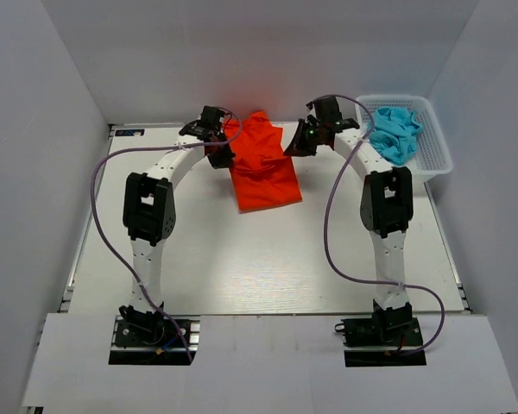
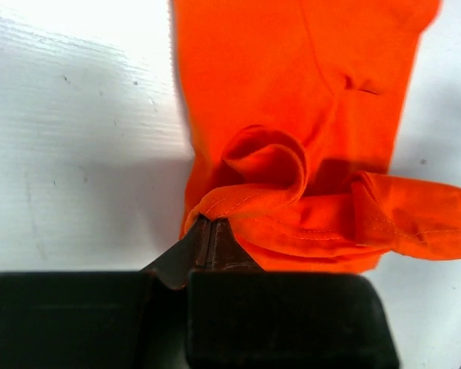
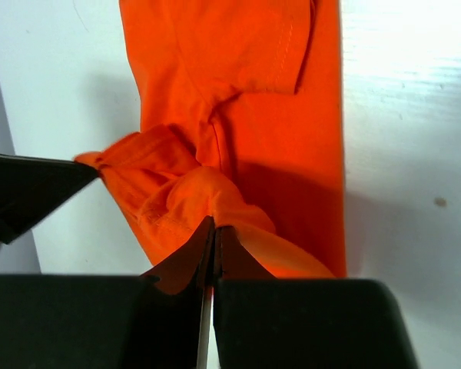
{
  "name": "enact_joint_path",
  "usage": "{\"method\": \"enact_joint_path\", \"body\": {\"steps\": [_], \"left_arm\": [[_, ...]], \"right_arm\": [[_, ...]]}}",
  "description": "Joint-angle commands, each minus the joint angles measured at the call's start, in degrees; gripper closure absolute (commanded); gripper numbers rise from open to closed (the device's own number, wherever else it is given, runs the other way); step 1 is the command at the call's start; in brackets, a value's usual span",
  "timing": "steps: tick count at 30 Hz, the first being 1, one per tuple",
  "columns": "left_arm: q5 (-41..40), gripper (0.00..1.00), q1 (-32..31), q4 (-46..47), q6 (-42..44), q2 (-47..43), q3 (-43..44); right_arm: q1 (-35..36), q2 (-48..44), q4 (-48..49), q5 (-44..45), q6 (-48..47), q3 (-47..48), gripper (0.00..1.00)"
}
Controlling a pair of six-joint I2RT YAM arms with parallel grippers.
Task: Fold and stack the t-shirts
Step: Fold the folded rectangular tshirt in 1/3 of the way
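An orange-red t-shirt (image 1: 263,168) lies as a narrow folded strip at the back middle of the table, its near end lifted. My left gripper (image 1: 217,148) is shut on that end's left corner, with the cloth (image 2: 292,100) bunched at its fingertips (image 2: 211,231). At the right corner my right gripper (image 1: 299,145) is shut on the same shirt (image 3: 284,115), a fold pinched at its tips (image 3: 215,234). A turquoise-blue t-shirt (image 1: 395,131) lies crumpled in the basket.
A white mesh basket (image 1: 436,155) stands at the back right corner of the white table (image 1: 268,267). Grey walls close in the back and both sides. Purple cables loop off both arms.
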Motion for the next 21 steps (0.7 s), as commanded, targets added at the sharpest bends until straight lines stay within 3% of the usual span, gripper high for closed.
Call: {"method": "enact_joint_path", "body": {"steps": [1, 13, 15, 16, 17, 19, 20, 21], "left_arm": [[1.69, 1.00, 0.76, 1.44, 2.09, 0.95, 3.40], [3.36, 1.00, 1.91, 5.49, 4.21, 5.25, 6.38], [2.75, 0.70, 3.48, 4.34, 3.68, 7.80, 10.16], [2.75, 0.42, 3.49, 4.34, 3.68, 8.68, 11.56], [2.75, 0.01, 4.28, 4.34, 4.64, 9.39, 14.19], [1.53, 0.00, 4.99, 1.98, 5.35, 11.50, 18.06], [1.52, 0.00, 5.77, -0.47, 5.96, 11.51, 21.21], [1.00, 0.00, 5.78, -1.37, 5.97, 11.51, 21.25]], "right_arm": [[-0.25, 1.70, 8.58, -2.28, 4.97, 1.64, 1.00], [-0.34, 6.54, 11.93, 1.85, 8.57, 3.83, 1.00], [-0.69, 7.68, 14.39, 1.85, 8.84, 4.88, 0.97], [-0.95, 9.34, 15.09, 1.59, 8.76, 5.32, 0.80], [-1.04, 9.79, 16.32, 1.33, 8.58, 7.24, 0.68], [-1.82, 11.02, 15.72, -1.12, 8.32, 10.49, 0.26], [-1.83, 10.85, 15.98, -1.66, 8.06, 10.95, 0.10], [-1.83, 9.98, 15.80, -2.62, 7.44, 10.52, 0.10]]}}
